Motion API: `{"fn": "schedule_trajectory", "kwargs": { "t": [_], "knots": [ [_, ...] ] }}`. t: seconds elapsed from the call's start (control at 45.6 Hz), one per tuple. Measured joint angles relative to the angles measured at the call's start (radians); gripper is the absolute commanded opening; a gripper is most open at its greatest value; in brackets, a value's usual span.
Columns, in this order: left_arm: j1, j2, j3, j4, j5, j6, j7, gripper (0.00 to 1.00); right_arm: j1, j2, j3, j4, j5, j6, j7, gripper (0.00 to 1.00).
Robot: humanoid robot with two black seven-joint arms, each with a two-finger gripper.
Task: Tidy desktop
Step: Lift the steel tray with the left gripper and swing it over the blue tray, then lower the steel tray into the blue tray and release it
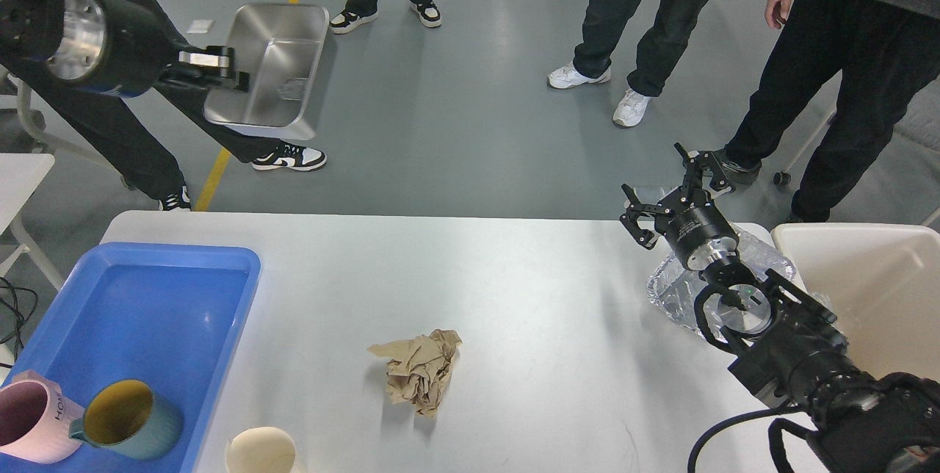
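Holding steel pan (273,65) by rim in left gripper (233,73), high beyond desktop (514,297). Right gripper (672,190) spread, empty. Crumpled paper (420,372) mid-desktop: light, soft, crushable; pinch top fold. Pan rigid, slippery, may tilt.

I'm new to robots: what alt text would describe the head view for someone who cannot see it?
The left gripper holds a steel pan in the air beyond a white desktop. On it lie crumpled brown paper and a blue tray with two mugs; the right gripper hovers open.
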Motion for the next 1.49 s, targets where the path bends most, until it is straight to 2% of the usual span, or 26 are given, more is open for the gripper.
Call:
{"fn": "schedule_trajectory", "kwargs": {
  "t": [0.153,0.307,0.416,0.548,0.614,0.877,1.052,1.491],
  "knots": [
    [0.108,0.108,-0.011,0.164,0.007,0.000,-0.045,0.00,-0.001,0.000,0.000,0.000,0.000,0.000,0.000,1.00],
    [0.189,0.141,-0.017,0.403,0.032,0.000,-0.131,0.00,0.000,0.002,0.000,0.000,0.000,0.000,0.000,1.00],
    [0.254,0.137,-0.010,0.514,0.101,0.001,-0.250,0.00,0.001,0.006,0.000,0.000,-0.004,0.000,0.000,1.00],
    [0.356,0.107,0.018,0.599,0.240,0.002,-0.426,0.00,-0.006,0.012,0.000,0.000,-0.026,0.000,0.000,1.00],
    [0.383,0.074,0.059,0.636,0.297,0.031,-0.498,0.00,-0.009,0.012,0.000,0.000,-0.031,0.000,0.000,1.00],
    [0.392,-0.053,0.355,0.842,0.323,0.239,-0.678,0.00,-0.016,0.011,0.000,0.000,-0.035,0.001,0.000,1.00],
    [0.393,-0.153,0.427,0.984,0.322,0.313,-0.729,0.00,-0.020,0.011,0.000,0.000,-0.035,0.002,0.001,1.00],
    [0.440,-0.273,0.553,1.103,0.246,0.467,-0.745,0.02,-0.025,0.011,0.000,0.000,-0.035,0.002,0.002,1.00]
  ]
}}
